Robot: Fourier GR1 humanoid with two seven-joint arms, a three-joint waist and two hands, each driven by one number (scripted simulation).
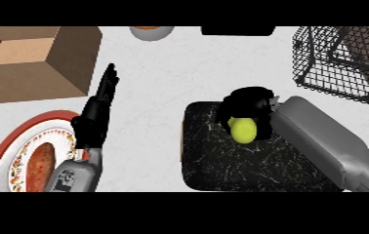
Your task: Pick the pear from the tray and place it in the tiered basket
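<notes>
Our right hand (pixel 249 104) curls round yellow-green pear (pixel 243 130) over black marbled tray (pixel 216 169); left hand (pixel 92 123) fingers straight. We fear partial hold: pear slips before black wire tiered basket (pixel 320 67), far right.

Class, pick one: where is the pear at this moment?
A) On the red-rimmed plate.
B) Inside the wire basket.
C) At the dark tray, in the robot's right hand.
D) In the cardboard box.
C: the right hand curls round the pear over the dark tray, well apart from the basket.

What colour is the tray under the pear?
The tray is black with thin white veins, clearest in the head view.
</notes>
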